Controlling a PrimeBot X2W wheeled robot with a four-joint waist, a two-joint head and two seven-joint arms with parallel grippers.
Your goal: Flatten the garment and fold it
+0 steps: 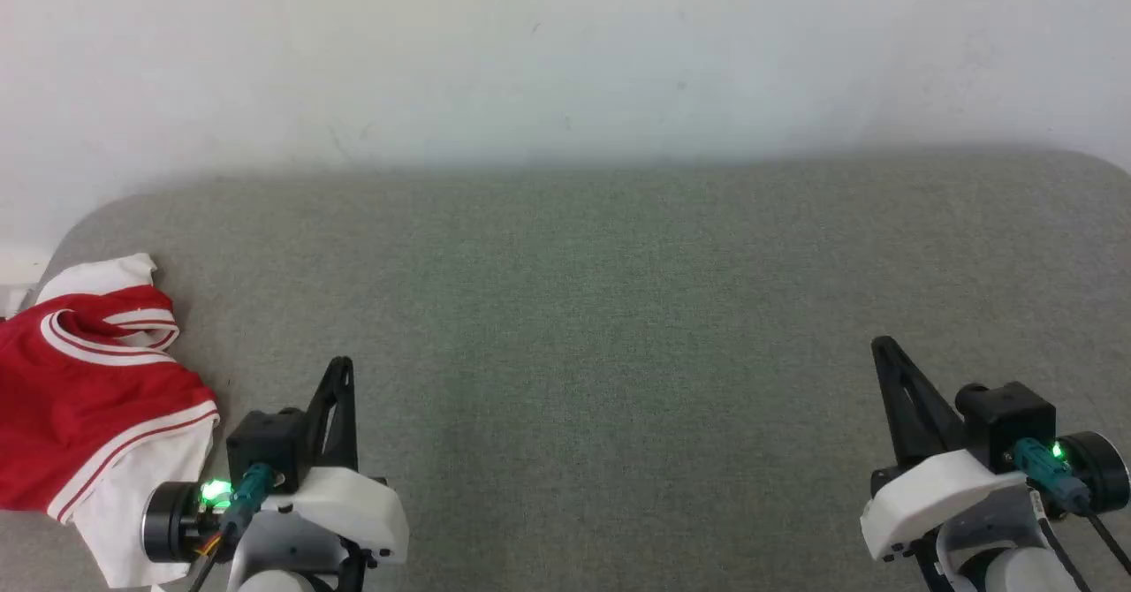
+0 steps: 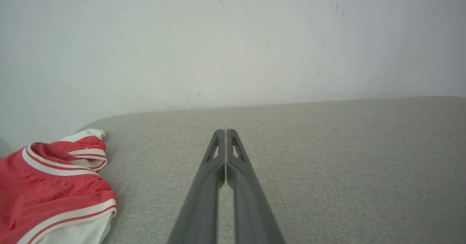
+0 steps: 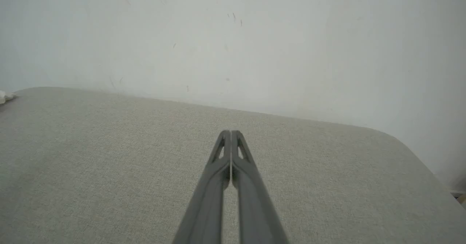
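The garment (image 1: 88, 398) is a red jersey T-shirt with white sleeves and red-white striped trim, lying crumpled at the left end of the grey padded table (image 1: 618, 309). In the left wrist view the garment (image 2: 54, 185) sits at the lower left. My left gripper (image 1: 340, 371) hovers just right of it, shut and holding nothing, and its fingertips (image 2: 225, 133) meet. My right gripper (image 1: 884, 349) is far off at the lower right, also shut and empty, and its tips (image 3: 230, 134) are pressed together over bare cloth.
A white wall (image 1: 565, 53) runs along the table's far edge. The table's rounded corners show at the far left (image 1: 97, 212) and at the far right (image 3: 393, 136). A small white object (image 1: 18, 278) sits beyond the table's left end.
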